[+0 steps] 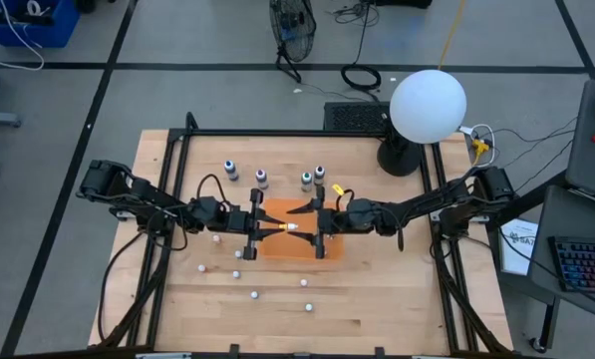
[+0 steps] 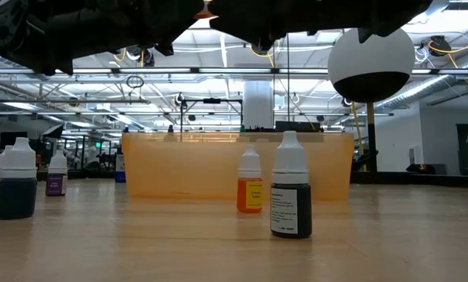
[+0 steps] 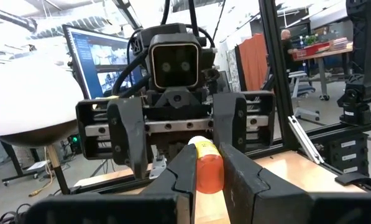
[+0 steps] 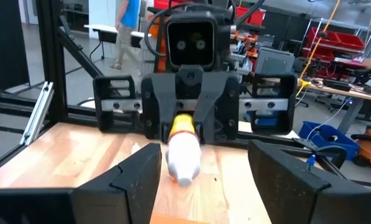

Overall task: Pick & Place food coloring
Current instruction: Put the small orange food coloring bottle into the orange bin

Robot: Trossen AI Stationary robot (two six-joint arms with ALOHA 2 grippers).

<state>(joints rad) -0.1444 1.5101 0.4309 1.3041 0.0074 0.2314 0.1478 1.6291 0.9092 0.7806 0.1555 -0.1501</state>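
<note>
Looking straight down from the high view, the two arms are meeting nose to nose over the flat orange translucent plastic tray (image 1: 277, 249) in the middle of the wooden tabletop (image 1: 377, 299). The left pincer (image 1: 275, 227) is holding a small white-capped bottle with an orange-yellow body (image 1: 289, 228) level in the air above that tray, and the right pincer (image 1: 308, 229) is facing it closely. Four dark upright food coloring bottles (image 1: 261, 178) are standing in a row behind the tray, and small white-capped bottles (image 1: 252, 294) are standing scattered on the near boards. Nothing seems to be lying in the tray, though the arms are hiding part of it.

At table height, the tray's wall is rising behind a black-bodied bottle (image 2: 291, 197); the orange-labelled bottle (image 2: 250, 188) beside it may be standing on the boards, but that is hard to place.

Through the left wrist camera, the left fingers (image 3: 185, 168) are clamping the orange-yellow bottle by its body.

Through the right wrist camera, the right fingers (image 4: 138, 174) are standing wide apart, with the white cap pointing between them.

By my reading, a mid-air handover is going on; next, the right pincer is needing to close on the cap end before the left one lets go.
</note>
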